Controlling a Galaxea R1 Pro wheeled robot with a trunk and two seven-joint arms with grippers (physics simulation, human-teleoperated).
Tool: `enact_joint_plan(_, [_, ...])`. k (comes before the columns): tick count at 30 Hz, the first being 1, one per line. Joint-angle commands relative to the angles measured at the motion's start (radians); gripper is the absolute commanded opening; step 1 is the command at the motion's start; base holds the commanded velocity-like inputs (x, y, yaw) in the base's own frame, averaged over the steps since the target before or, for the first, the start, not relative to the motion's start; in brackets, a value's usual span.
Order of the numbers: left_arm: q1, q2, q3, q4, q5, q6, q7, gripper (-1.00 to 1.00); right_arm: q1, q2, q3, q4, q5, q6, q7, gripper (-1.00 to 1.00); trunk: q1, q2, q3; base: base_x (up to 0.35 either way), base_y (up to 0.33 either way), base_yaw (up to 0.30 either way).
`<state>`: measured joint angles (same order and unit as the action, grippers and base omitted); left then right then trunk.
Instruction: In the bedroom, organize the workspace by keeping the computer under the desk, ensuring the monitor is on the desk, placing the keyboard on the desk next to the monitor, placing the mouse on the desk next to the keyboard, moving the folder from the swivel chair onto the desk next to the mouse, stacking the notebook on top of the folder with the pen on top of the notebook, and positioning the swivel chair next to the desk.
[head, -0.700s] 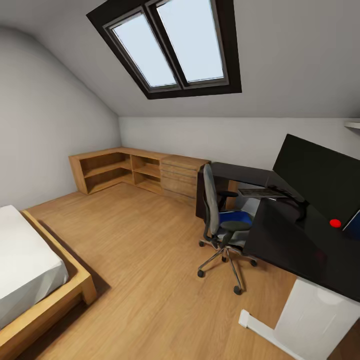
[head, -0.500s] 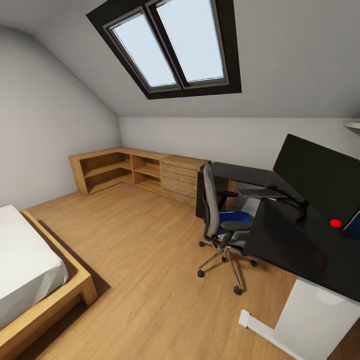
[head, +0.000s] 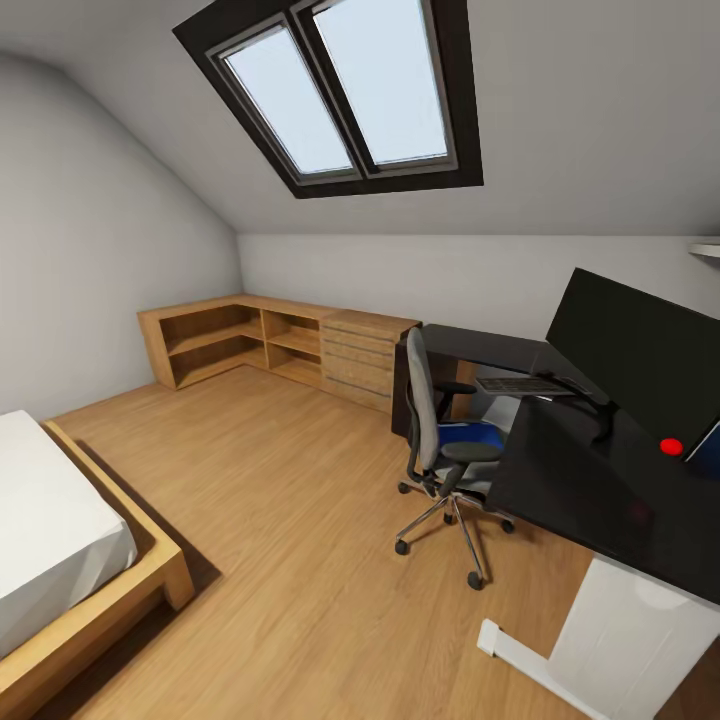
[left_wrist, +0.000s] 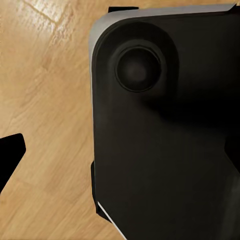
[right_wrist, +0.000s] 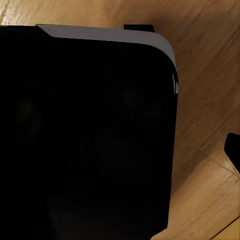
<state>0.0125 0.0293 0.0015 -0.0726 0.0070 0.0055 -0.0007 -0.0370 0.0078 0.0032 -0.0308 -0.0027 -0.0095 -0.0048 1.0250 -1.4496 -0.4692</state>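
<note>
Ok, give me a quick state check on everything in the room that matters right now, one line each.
swivel chair: upright on the floor, beside the desk's inner corner.
folder: lying flat on the chair seat, not yet moved.
monitor: upright on the desk, screen dark.
keyboard: flat on the desk, near the monitor's stand.
desk: standing, near part of its top bare.
skylight: closed.
drawer unit: drawers shut.

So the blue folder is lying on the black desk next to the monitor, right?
Not quite. In the head view, the blue folder is lying on the seat of the swivel chair, not on the black desk. The chair stands by the desk, and the monitor is on the desk.
</note>
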Motion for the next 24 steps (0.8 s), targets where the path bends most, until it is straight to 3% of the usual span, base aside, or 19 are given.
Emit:
enact_joint_plan(1, [0.001,0.0,0.0,-0.002,0.001,0.001,0.0,1.0,0.0,0.0,0.0,0.0,0.0,-0.001,-0.001,1.0,0.0,0.0,-0.001,0.0,0.0,0.0])
enact_joint_plan(9, [-0.004,0.002,0.0,0.037,-0.004,-0.005,-0.001,1.0,-0.006,-0.009,0.0,-0.003,-0.001,0.002,-0.002,1.0,0.0,0.0,-0.004,0.0,0.0,-0.117])
enact_joint_plan(16, [-0.015,0.0,0.001,0.016,0.003,-0.004,-0.003,1.0,-0.008,-0.02,-0.001,-0.006,-0.001,0.002,-0.002,1.0,0.0,0.0,-0.01,0.0,0.0,-0.231])
enact_joint_plan(19, [-0.017,0.001,0.001,-0.008,0.02,-0.002,-0.008,1.0,-0.008,-0.029,-0.001,-0.007,-0.001,0.002,-0.001,1.0,0.0,0.0,-0.013,0.0,0.0,-0.236])
enact_joint_plan(22, [-0.019,-0.001,0.001,-0.065,0.073,0.001,-0.013,1.0,-0.009,-0.038,0.0,-0.019,0.0,-0.002,0.002,1.0,0.0,0.0,-0.016,0.0,0.0,-0.232])
enact_joint_plan(24, [-0.02,-0.003,0.0,-0.093,0.083,0.002,-0.014,1.0,-0.009,-0.04,0.0,-0.023,0.001,-0.007,0.003,1.0,0.0,0.0,-0.018,0.0,0.0,-0.229])
